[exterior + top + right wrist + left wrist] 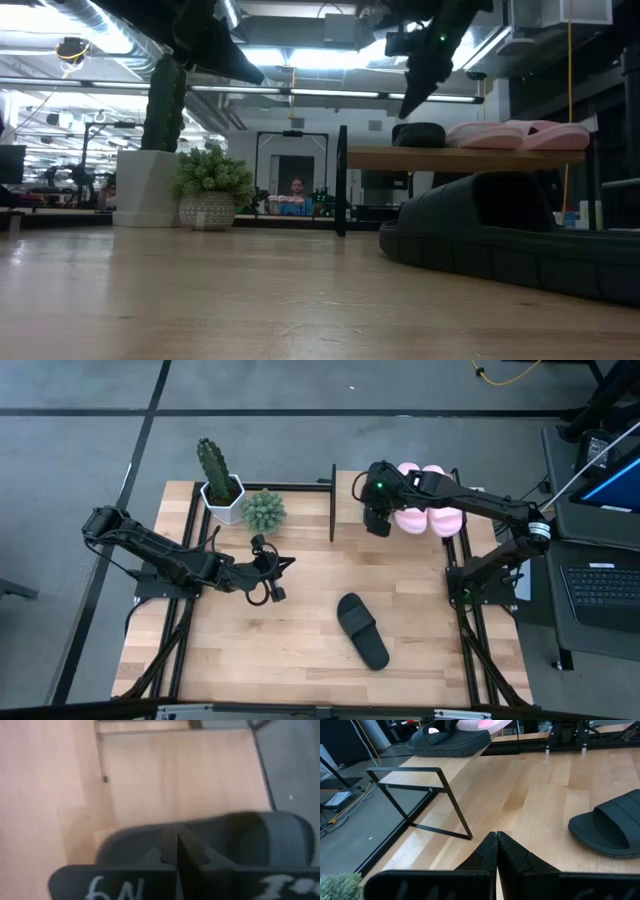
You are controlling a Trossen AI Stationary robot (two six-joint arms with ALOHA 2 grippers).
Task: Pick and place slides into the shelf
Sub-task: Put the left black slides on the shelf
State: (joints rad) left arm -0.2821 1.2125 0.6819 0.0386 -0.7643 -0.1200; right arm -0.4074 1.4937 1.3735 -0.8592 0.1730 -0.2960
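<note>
A: Right gripper (377, 525)?
B: Fingers pressed together, empty, just above black slide (210, 840) on the shelf (350, 488), beside 2 pink slides (430, 510) on same board.
A: Left gripper (272, 580)?
B: Pressed together too, empty, over table (300, 650), well apart from shelf.
A: Other items?
B: 2nd black slide (362, 630) on table, near shelf's front. Cactus (214, 465) & small plant (264, 510) beside shelf's end.

Bright, even overhead light with glaring ceiling strips (330, 55) in the low view; the right wrist view is blurred.
</note>
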